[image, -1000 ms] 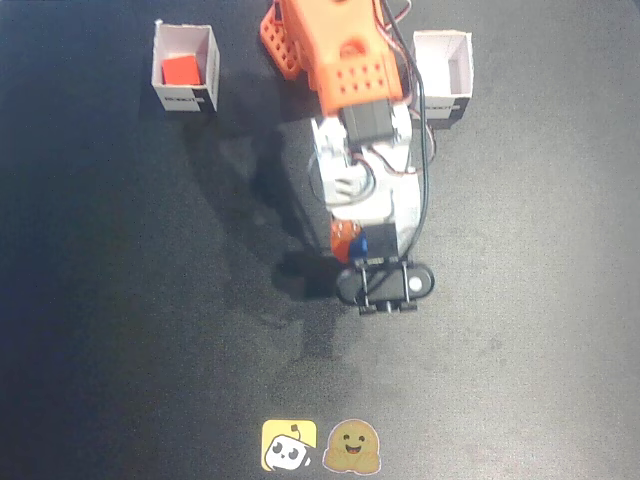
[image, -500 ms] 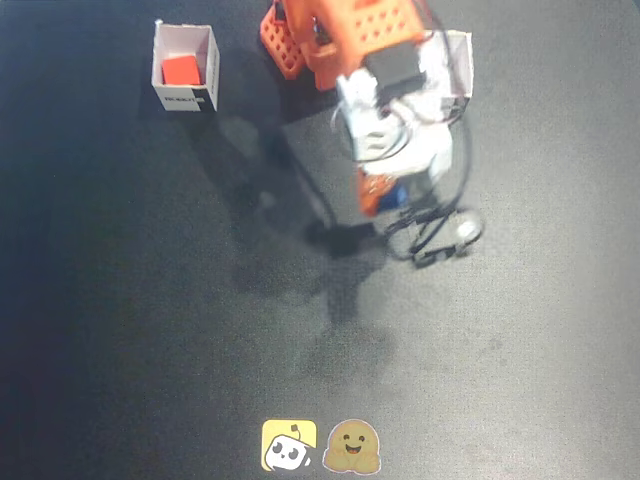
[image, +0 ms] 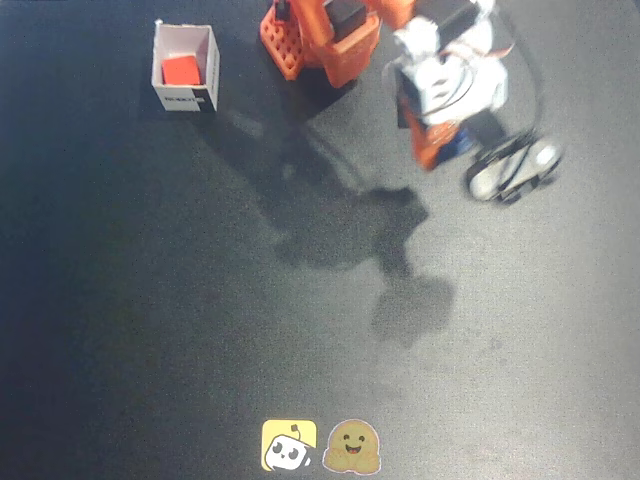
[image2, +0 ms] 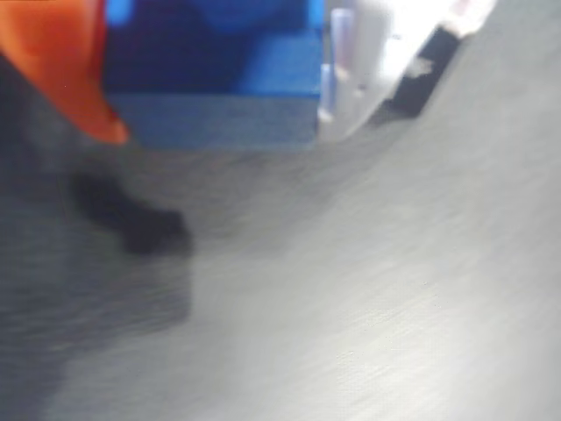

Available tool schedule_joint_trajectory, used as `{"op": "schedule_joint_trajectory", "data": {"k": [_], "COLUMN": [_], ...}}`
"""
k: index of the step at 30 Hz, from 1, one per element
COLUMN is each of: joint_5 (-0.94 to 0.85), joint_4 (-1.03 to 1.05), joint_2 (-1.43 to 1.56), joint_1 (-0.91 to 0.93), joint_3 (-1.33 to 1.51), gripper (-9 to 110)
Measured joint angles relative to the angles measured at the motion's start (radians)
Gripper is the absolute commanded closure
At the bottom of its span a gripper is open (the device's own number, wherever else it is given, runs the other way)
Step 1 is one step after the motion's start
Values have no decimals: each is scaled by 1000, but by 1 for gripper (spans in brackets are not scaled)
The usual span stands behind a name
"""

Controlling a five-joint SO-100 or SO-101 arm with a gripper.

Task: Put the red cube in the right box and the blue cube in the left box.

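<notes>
At the top of the wrist view: blue cube (image2: 215, 96), clamped.

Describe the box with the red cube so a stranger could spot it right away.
In the fixed view, look left of the orange arm base, near the top edge. The small white open-top box there has a black label strip and the red cube inside.

Red cube (image: 181, 69), blue cube (image2: 215, 74), black table (image: 150, 300).
</notes>
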Motion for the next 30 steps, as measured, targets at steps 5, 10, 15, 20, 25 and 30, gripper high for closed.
{"op": "schedule_joint_trajectory", "data": {"k": [5, 10, 15, 20, 25, 30], "joint_5": [18, 14, 17, 17, 23, 26], "joint_4": [8, 28, 46, 57, 77, 95], "joint_2": [9, 9, 11, 11, 72, 187], "joint_1": [-75, -153, -230, -301, -385, -440], "joint_3": [21, 23, 37, 41, 67, 126], "gripper": [92, 93, 93, 93, 93, 93]}}
